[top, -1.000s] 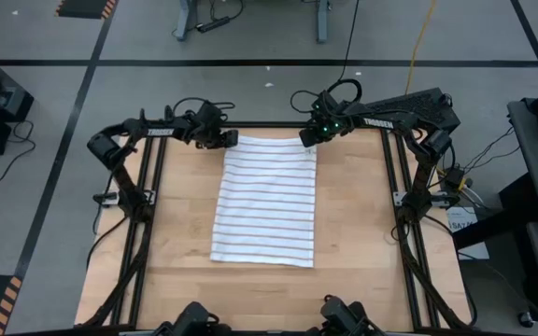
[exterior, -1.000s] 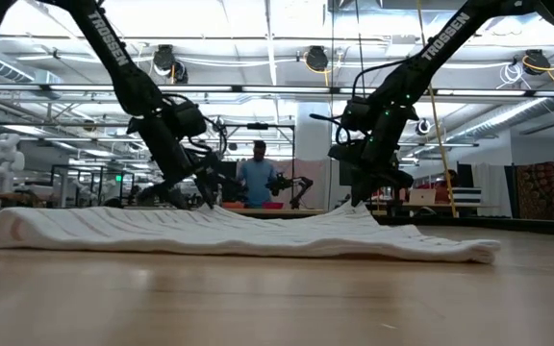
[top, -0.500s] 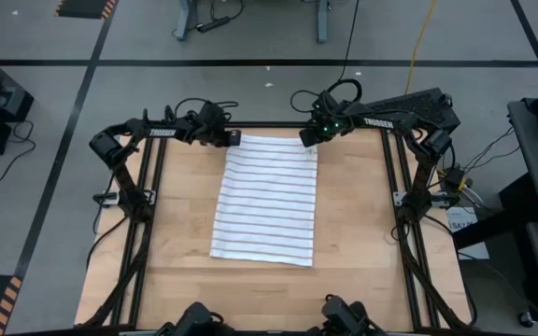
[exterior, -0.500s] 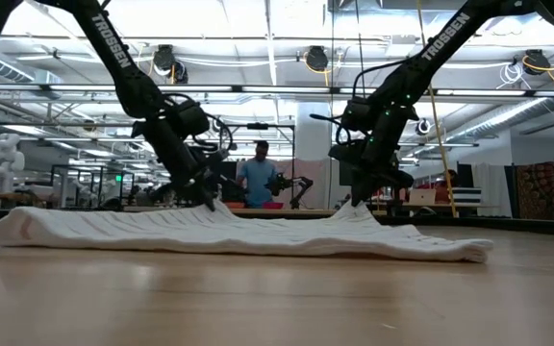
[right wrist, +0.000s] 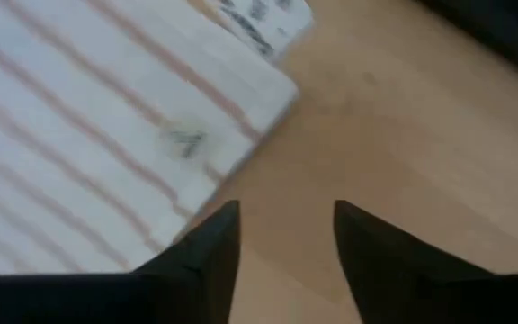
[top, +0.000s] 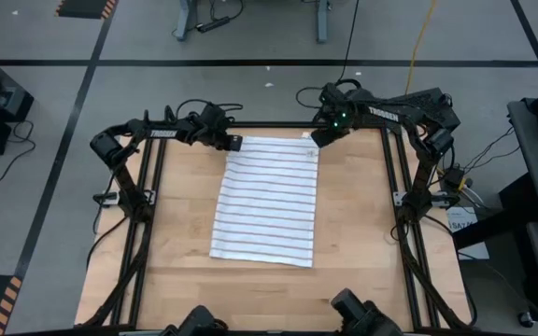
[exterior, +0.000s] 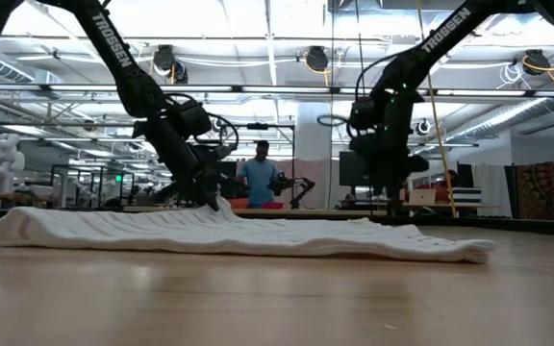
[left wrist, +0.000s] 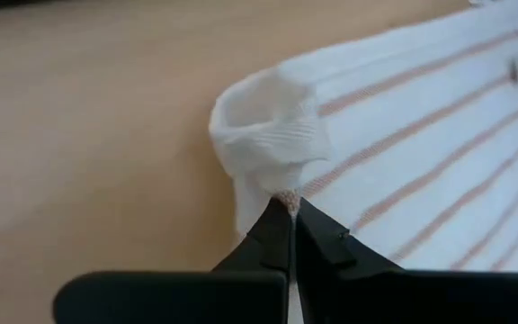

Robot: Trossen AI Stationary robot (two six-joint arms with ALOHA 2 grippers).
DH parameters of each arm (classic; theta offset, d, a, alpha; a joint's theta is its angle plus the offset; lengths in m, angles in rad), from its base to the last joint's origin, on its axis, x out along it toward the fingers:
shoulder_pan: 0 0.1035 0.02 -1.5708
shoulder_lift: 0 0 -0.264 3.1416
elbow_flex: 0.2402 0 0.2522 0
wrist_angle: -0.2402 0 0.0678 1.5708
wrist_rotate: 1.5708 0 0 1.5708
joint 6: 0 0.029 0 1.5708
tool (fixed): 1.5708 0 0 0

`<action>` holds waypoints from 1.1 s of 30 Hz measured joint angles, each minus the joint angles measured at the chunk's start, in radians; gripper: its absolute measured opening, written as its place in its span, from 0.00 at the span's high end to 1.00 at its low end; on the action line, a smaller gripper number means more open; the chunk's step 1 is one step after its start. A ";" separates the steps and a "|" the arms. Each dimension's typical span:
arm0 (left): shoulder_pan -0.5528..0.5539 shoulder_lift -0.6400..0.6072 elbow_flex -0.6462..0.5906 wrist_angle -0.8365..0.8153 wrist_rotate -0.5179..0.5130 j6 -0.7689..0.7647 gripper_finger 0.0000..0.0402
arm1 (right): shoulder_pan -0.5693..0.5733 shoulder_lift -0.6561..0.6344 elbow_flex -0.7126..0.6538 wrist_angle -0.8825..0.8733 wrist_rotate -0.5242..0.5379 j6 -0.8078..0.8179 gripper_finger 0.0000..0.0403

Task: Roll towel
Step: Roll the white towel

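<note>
On the table [top: 176, 215] the towel [top: 267, 201] runs far-to-near, left end effector [top: 235, 143] pinching its far corner

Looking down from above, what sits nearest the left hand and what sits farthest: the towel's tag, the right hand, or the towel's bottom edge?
1. Tag: at the towel's far right corner, across its top edge from the left hand, which pinches the far left corner.
2. Right hand: just beyond the tag, off the towel, open.
3. Bottom edge: the towel's near end, farthest.
</note>
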 joint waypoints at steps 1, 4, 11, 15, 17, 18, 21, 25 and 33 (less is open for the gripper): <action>-0.008 0.000 0.004 0.000 0.006 -0.002 0.99 | -0.001 0.000 0.022 -0.005 -0.028 -0.032 0.53; -0.042 0.000 0.030 0.000 0.015 -0.008 0.99 | 0.001 0.000 0.084 0.017 -0.142 -0.124 0.48; -0.112 -0.002 0.118 0.019 -0.029 -0.093 0.99 | 0.060 0.000 0.153 0.220 -0.251 -0.102 0.47; -0.130 -0.002 0.165 0.024 -0.051 -0.149 0.99 | 0.098 0.000 0.153 0.266 -0.266 -0.090 0.50; -0.138 -0.002 0.176 0.025 -0.072 -0.165 0.99 | 0.120 0.000 0.153 0.277 -0.266 -0.102 0.51; -0.140 -0.002 0.178 0.026 -0.084 -0.175 0.99 | 0.129 0.000 0.153 0.279 -0.265 -0.100 0.51; -0.146 -0.002 0.179 0.035 -0.098 -0.220 0.99 | 0.152 0.000 0.153 0.284 -0.247 0.028 0.52; -0.157 -0.002 0.179 0.066 -0.099 -0.235 0.99 | 0.172 0.000 0.153 0.325 -0.234 0.202 0.52; -0.219 0.000 0.179 0.104 -0.137 -0.214 0.99 | 0.159 0.006 0.153 0.421 -0.247 0.171 0.50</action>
